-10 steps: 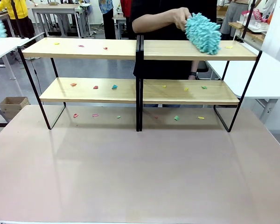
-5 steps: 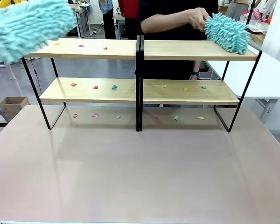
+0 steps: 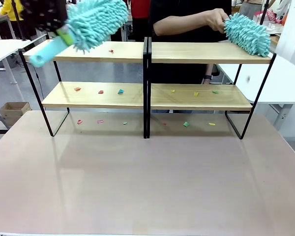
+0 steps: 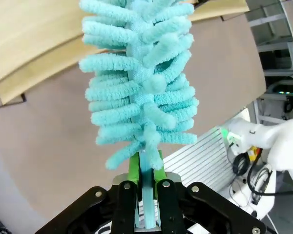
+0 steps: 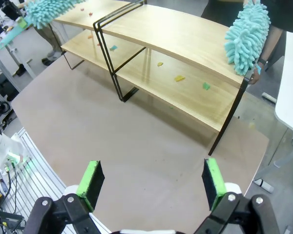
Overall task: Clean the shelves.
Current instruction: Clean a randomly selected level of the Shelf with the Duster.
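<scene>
**Left duster swings in over the upper board**

In the last second the left gripper (image 4: 145,171) has carried its teal duster (image 3: 96,19) from the picture's edge to over the top left board of the shelves (image 3: 196,53). The fluffy head now reaches out past the fingertips, over the board's inner half. One red scrap (image 3: 110,50) lies just beyond the head; whether the head touches the wood I cannot tell. The person's duster (image 3: 248,33), gripped by the person's hand (image 3: 217,19), has slid along the top right board to its outer end. So both upper boards appear to be in the middle of a sweep, while the lower boards are untouched. Coloured scraps (image 3: 120,91) lie there well below the gripper, and more sit on the surface (image 3: 147,196) under the rack.

The left arm comes in high. Its wrist is tipped so that the pale handle (image 3: 45,53) trails down and back behind the gripper and the head points up and across the board. The green pads are clamped tight on the thin handle stem, the jaws nearly together with the stem between them. My reading is that the head must be lowered flat onto the wood before a stroke moves anything.

The right gripper (image 5: 152,178) hangs wide apart and holding nothing, well back from the shelves, which stand far ahead of its fingertips.
</scene>
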Controlling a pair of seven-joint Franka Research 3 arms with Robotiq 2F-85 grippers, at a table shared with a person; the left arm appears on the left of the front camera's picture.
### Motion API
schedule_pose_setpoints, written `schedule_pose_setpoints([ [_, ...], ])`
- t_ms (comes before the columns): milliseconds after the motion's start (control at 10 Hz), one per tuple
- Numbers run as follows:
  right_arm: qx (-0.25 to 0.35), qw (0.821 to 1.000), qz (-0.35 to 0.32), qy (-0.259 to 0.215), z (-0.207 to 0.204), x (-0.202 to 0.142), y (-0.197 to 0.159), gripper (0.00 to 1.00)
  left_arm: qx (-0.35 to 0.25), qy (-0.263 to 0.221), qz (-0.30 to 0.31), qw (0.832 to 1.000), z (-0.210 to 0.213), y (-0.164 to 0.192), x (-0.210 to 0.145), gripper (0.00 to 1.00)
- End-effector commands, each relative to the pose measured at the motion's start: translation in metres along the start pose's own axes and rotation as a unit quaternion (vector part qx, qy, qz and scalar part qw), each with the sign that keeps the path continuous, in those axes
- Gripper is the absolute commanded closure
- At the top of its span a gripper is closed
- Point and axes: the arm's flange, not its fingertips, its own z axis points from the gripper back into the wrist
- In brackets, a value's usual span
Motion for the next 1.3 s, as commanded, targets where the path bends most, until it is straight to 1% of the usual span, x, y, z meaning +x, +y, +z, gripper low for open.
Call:
schedule_pose_setpoints([
  [0, 0.002, 1.0, 0.006, -0.003, -0.001, -0.001, -0.002, 0.0, 0.053, 0.0, 0.032, 0.998, -0.008, -0.012, 0.02, 0.88],
  [100, 0.002, 1.0, 0.006, -0.003, -0.001, -0.001, -0.002, 0.0, 0.078, -0.004, 0.038, 0.996, -0.021, -0.021, 0.027, 0.88],
  [200, 0.002, 1.0, 0.006, -0.003, -0.001, -0.001, -0.002, 0.0, 0.091, 0.005, 0.039, 0.995, -0.03, -0.025, 0.029, 0.88],
  [400, 0.002, 1.0, 0.006, -0.003, -0.001, -0.001, -0.002, 0.0, 0.093, 0.033, 0.04, 0.994, -0.043, -0.027, 0.031, 0.88],
  [600, 0.002, 1.0, 0.006, -0.003, -0.001, -0.001, -0.002, 0.0, 0.104, 0.067, 0.055, 0.991, -0.055, -0.012, 0.033, 0.88],
  [700, 0.002, 1.0, 0.006, -0.003, -0.001, -0.001, -0.002, 0.0, 0.12, 0.074, 0.062, 0.988, -0.055, -0.003, 0.034, 0.88],
  [900, 0.002, 1.0, 0.006, -0.003, -0.001, -0.001, -0.002, 0.0, 0.122, 0.068, 0.062, 0.988, -0.039, 0.003, 0.032, 0.88],
  [1100, 0.002, 1.0, 0.006, -0.003, -0.001, -0.001, -0.002, 0.0, 0.126, 0.062, 0.074, 0.987, -0.019, 0.017, 0.032, 0.88],
  [1200, 0.002, 1.0, 0.006, -0.003, -0.001, -0.001, -0.002, 0.0, 0.134, 0.074, 0.083, 0.985, -0.014, 0.024, 0.032, 0.88],
])
